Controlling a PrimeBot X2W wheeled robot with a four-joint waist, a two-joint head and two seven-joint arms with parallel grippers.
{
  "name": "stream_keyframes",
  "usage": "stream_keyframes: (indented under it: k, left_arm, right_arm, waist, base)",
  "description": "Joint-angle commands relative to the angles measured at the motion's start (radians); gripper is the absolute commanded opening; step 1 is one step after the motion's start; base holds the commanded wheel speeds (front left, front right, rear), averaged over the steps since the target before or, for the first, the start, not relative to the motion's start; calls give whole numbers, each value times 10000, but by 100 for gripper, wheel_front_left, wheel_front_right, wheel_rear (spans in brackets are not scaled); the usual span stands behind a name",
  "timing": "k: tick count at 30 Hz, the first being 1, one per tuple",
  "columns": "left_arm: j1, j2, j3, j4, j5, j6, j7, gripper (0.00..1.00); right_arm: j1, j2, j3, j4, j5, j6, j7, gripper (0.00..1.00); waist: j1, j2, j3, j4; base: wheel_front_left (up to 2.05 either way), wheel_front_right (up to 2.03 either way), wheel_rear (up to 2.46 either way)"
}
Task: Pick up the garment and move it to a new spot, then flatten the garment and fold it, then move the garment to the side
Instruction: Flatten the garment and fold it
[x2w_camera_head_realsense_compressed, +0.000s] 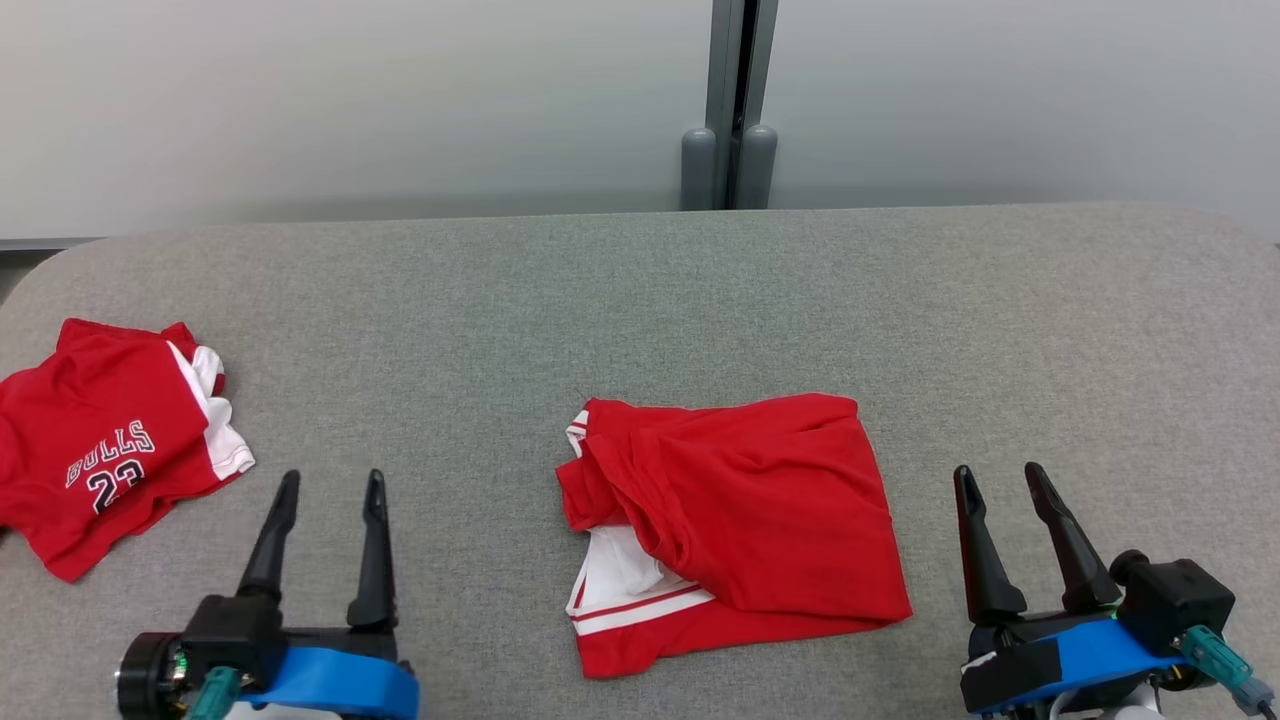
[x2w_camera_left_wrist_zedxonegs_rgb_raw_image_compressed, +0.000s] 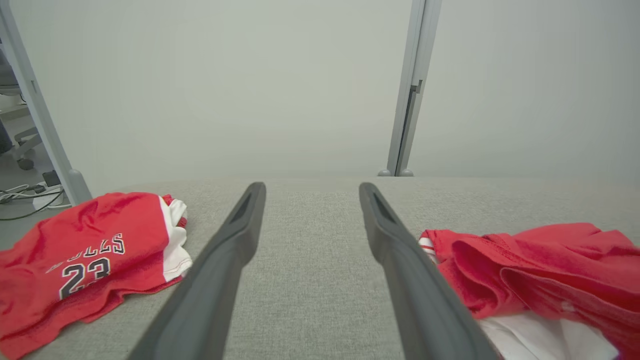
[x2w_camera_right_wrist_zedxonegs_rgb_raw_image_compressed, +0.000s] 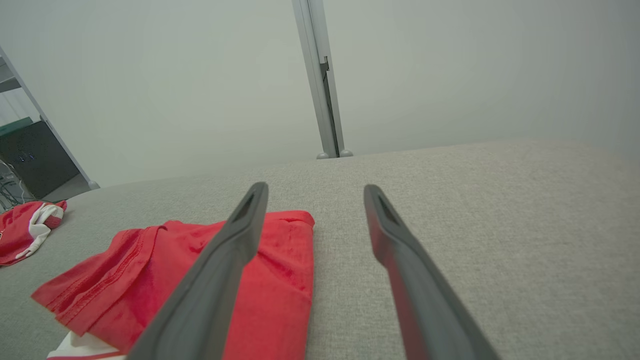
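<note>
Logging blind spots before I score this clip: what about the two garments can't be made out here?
Folded red garment: its inner layers lie hidden under its own top fold in the head view; a finger of the right gripper crosses it in the right wrist view.
Bulls jersey: left part cut off by the head view's edge; a crease hides the first letter of its lettering in the left wrist view.

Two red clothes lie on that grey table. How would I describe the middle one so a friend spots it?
On the grey table, look near its front edge, between the left gripper and right gripper. The red garment there is loosely folded, with a white striped panel peeking out; unlike the jersey at the left, it shows no lettering or number.
</note>
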Motion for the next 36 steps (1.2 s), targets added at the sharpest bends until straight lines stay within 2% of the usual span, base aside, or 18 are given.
stream_keyframes:
  k: [1,13,19,30,36]
  left_arm:
    - [-137,48,-259,-23,62,-15,-45,100]
    - [-663,390,-3981,124,-458,-15,-45,100]
    - [-1032,655,-5287,804,-771,-15,-45,100]
    - [-1923,668,-6034,3224,-1198,-13,-45,100]
    - [-2377,457,-6319,3803,-1393,-14,-45,100]
  right_arm:
    - [-126,9,10,40,93,3,-33,100]
    - [-170,3,233,286,175,5,-34,100]
    - [-204,4,300,336,190,3,-34,100]
    - [-375,1,399,551,235,3,-34,100]
    - [-433,1,392,546,263,5,-34,100]
  waist:
    - [0,0,-2,-2]
    - [0,0,-40,-323]
    - [0,0,11,-539]
    - [0,0,288,-964]
    - [0,0,466,-1025]
  base:
    - [0,0,0]
    - [0,0,0]
    - [0,0,0]
    - [0,0,0]
    - [0,0,0]
